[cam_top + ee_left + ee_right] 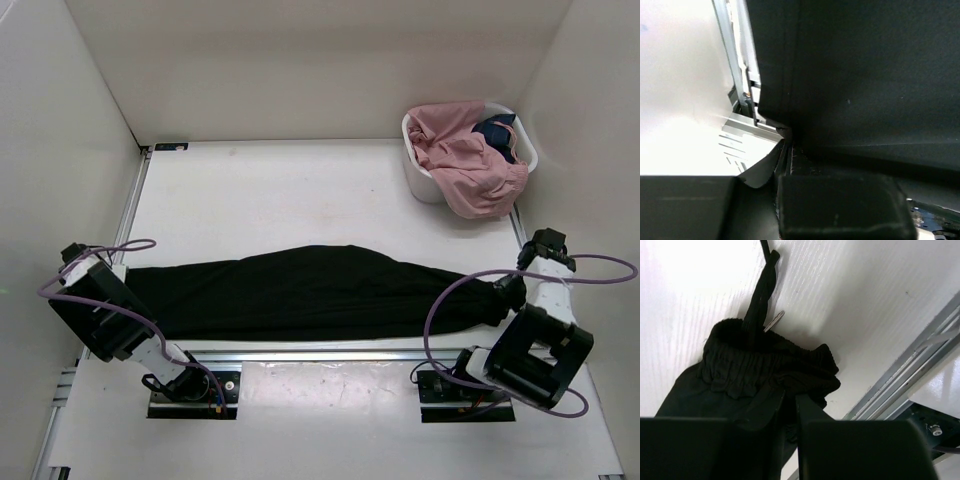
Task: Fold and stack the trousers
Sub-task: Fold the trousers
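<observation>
- Right gripper [789, 402]: its two dark fingers are nearly together, pinching the gathered waistband [765, 360] between them.
- The waistband is ribbed elastic, bunched into soft puckers and humped up off the surface just beyond the fingertips.
- A flat black drawstring [760, 295] runs away from the waistband over the table, with a pale, thin tip [774, 321] lying beside it.
- A grooved aluminium rail [910, 370] runs diagonally just beside that end.
- Left gripper [120, 275]: sits at the opposite end of the garment. The wrist view shows two blunt, matte black pads [845, 207] under a sheet of dark cloth. It is clamped shut.
- Black trousers [310, 295]: matte knit, laid out long and flat across the near part of the white table [300, 190]. They are spindle-shaped, widest mid-span and tapering to both arms.
- The near edge of the cloth lies along the front rail.
- Purple cables [600, 262] loop off both arms.
- Far right corner: a white, round-cornered plastic basket [425, 175] holds a crumpled pink garment [470, 160] spilling over the rim and a dark blue item [497, 132] behind it. It stands well apart from the trousers.
</observation>
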{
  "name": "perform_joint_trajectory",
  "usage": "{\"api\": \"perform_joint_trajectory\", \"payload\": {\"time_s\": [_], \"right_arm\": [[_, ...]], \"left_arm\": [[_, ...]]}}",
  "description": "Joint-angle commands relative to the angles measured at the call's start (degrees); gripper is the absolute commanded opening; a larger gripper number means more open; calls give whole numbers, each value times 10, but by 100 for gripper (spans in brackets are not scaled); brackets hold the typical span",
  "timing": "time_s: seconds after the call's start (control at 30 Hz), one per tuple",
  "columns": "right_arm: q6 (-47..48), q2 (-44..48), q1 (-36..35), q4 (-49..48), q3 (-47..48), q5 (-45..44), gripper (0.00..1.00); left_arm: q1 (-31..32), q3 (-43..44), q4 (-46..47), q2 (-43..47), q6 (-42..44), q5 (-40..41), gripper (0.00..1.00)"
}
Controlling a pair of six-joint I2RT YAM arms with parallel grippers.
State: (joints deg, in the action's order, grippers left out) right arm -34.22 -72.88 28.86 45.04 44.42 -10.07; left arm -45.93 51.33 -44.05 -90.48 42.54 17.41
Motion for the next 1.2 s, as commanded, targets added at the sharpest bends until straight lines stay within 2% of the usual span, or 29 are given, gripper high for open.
{"api": "perform_joint_trajectory", "payload": {"time_s": [0.0,0.03,0.1,0.13,0.17,0.23,0.37,0.47,0.5,0.57,0.6,0.67,0.7,0.77,0.8,0.83,0.9,1.0,1.03,1.17], "right_arm": [[12,58,3,38,9,-14,16],[6,74,3,62,9,-14,20],[-11,89,3,75,2,-14,35],[-19,104,3,75,2,-14,47],[-27,111,3,83,-6,-3,74],[-38,132,3,76,-6,28,83],[-73,182,-7,94,0,70,84],[-98,225,-30,95,17,63,77],[-98,236,-42,83,23,63,67],[-103,254,-70,48,44,63,57],[-103,247,-86,13,52,63,44],[-110,210,-152,6,75,31,35],[-119,162,-176,6,81,7,24],[-132,120,-224,-1,81,-25,14],[-139,86,-232,-31,76,-20,10],[-145,72,-239,-44,71,-20,1],[-158,32,-245,-81,54,-14,0],[-158,-18,-251,-75,54,-7,0],[-153,-28,-251,-47,62,-7,0],[-145,-17,-251,-30,30,-13,0]], "left_arm": [[-3,-13,12,13,9,6,14],[-3,-13,12,13,9,6,14],[-3,-13,12,13,9,1,14],[-3,-18,12,13,9,1,14],[-3,-18,12,13,9,1,14],[-3,-18,12,7,14,9,14],[-8,-18,12,7,19,15,14],[-8,-29,12,7,19,10,14],[-8,-29,12,1,19,10,14],[-8,-34,12,-4,14,4,14],[-8,-34,12,-4,14,4,14],[-8,-34,12,-9,14,4,14],[-8,-34,12,-9,8,-1,14],[-8,-34,12,-9,8,-1,14],[-8,-34,12,-9,8,-1,14],[-8,-34,12,-9,8,-1,14],[-8,-34,12,-9,8,-1,14],[-14,-34,12,-9,8,-1,14],[-19,-29,12,-15,13,-1,14],[-24,-19,12,-15,13,-1,14]]}}
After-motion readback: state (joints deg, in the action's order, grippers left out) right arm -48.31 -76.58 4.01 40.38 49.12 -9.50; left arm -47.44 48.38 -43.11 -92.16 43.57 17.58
